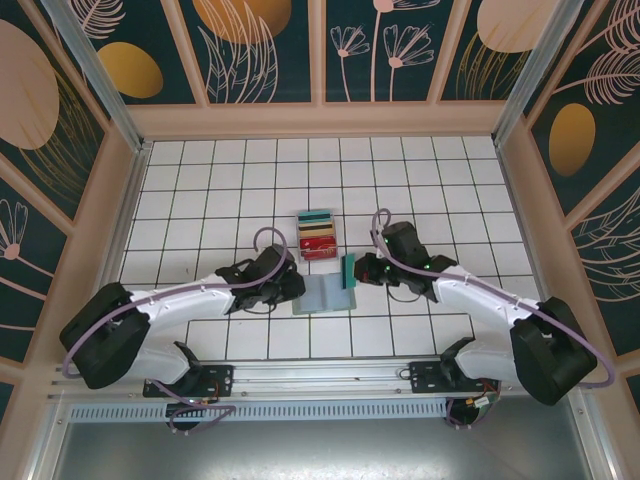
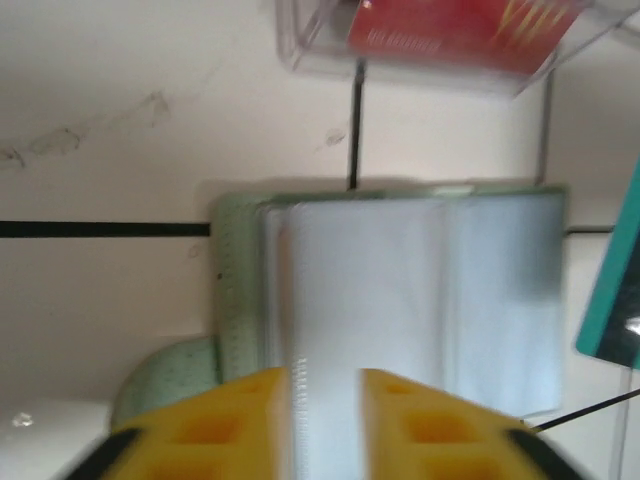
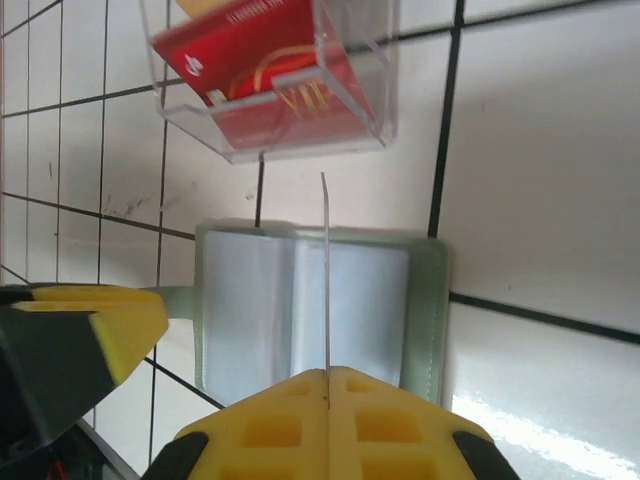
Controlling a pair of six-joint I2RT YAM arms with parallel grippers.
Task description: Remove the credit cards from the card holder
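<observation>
The card holder [image 1: 322, 296], a flat grey-green bifold wallet with pale blue inner leaves, lies open on the white tiled table [image 1: 200, 180] between my two arms, just on my side of a clear plastic tray [image 3: 300, 148] of stacked cards. My right gripper [image 3: 328, 374] is clamped on a thin teal plastic credit card [image 1: 348, 270], standing on edge by the holder's right side. My left gripper [image 2: 325, 390] hovers at the holder's left side, jaws slightly parted, not visibly pinching. I judge the cards light, stiff and slick: pinch an exposed short edge. The holder looks soft and may slide unless pinned.
</observation>
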